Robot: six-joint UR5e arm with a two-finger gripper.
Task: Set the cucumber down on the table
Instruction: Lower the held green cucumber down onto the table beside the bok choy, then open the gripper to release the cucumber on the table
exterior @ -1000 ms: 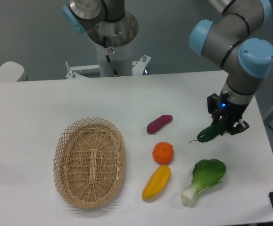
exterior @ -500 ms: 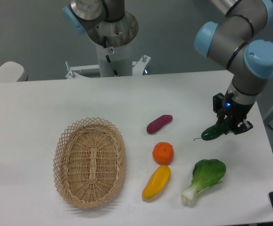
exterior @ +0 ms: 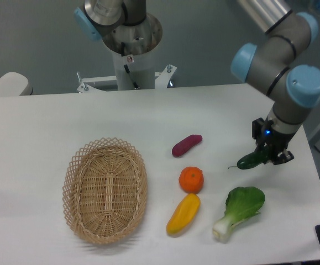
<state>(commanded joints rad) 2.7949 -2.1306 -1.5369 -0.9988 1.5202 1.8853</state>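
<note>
The cucumber [exterior: 251,160] lies almost level in the fixed camera's view, near the right edge of the table [exterior: 49,121] and about midway between its far and near edges, with its thin stem tip pointing left. The gripper [exterior: 268,155] is clamped on its right end, fingers closed around the dark green body. Whether the cucumber already touches the white surface or hangs above it cannot be told from this angle.

The step in hand looks like the set-down or the descent to it: the vegetable is over bare tabletop, apart from the bok choy [exterior: 239,211] nearer the front edge and from the orange [exterior: 191,179] and purple sweet potato [exterior: 187,145] to its left. The next move likely calls for a further descent if any gap remains, then parting the fingers and lifting straight up so the cucumber does not roll or drag.
</note>
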